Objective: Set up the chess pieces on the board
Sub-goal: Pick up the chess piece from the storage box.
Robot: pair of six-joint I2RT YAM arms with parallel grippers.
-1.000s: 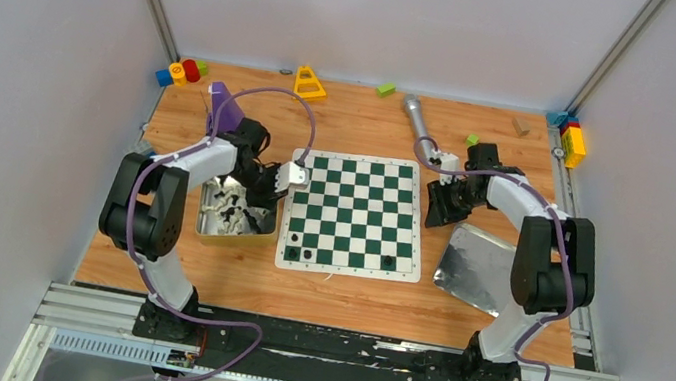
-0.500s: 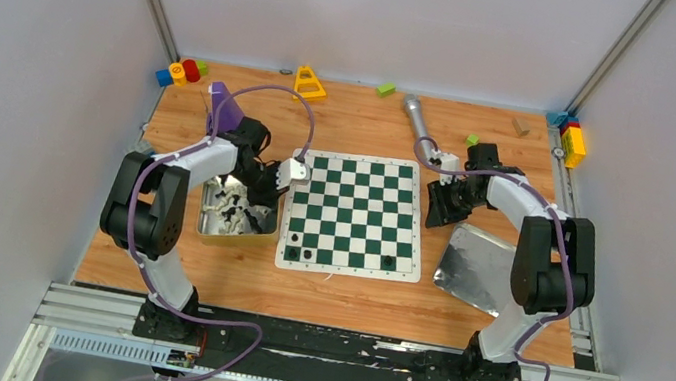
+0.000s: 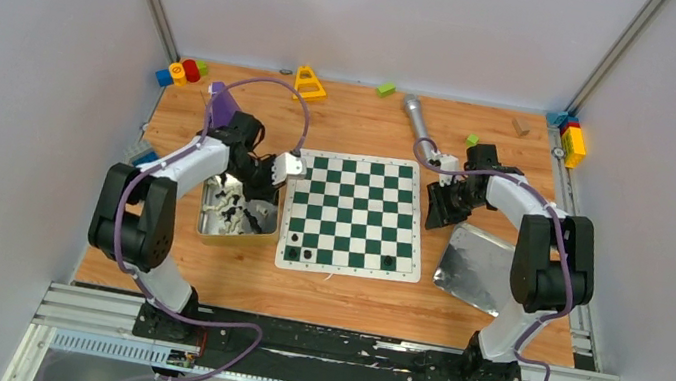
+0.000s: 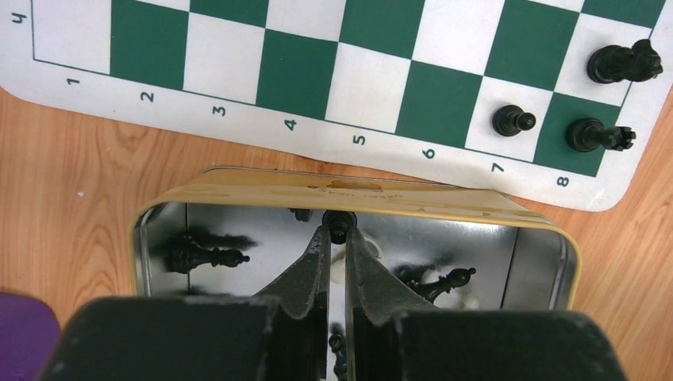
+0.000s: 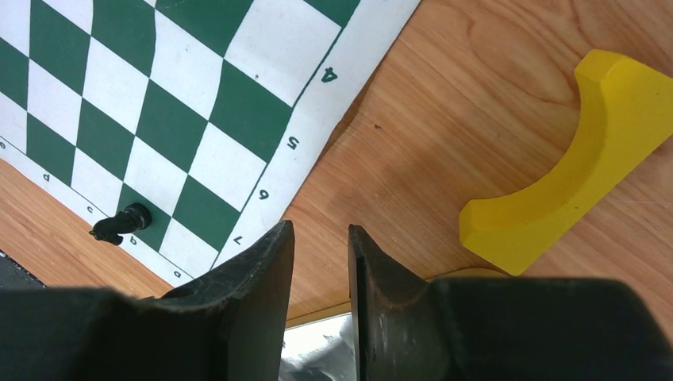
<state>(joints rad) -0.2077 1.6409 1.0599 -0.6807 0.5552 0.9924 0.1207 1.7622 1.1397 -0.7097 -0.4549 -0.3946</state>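
Four black pieces [image 3: 388,260] on board [image 3: 357,204], fifth piece [image 4: 341,221] — in left hand [image 4: 337,234]

My feeds are bright and even, lit from overhead. In the top view the table [image 3: 340,287] carries only short, soft shadows beside the arms, and the metal tray [image 3: 479,267] gives back a dull grey sheen. On the left wrist view the tin [image 4: 357,190] has mirror-like walls that smear dark reflections, while the board [image 4: 238,48] is crisp, its numerals readable. The black chess piece [image 4: 340,225] pinched in the left gripper [image 4: 338,238] is fairly sharp, but the gripper body near the lens is dark and soft. The right wrist view is sharp on the yellow block [image 5: 571,175], with a faint shadow on the wood ahead of the right gripper [image 5: 320,230].
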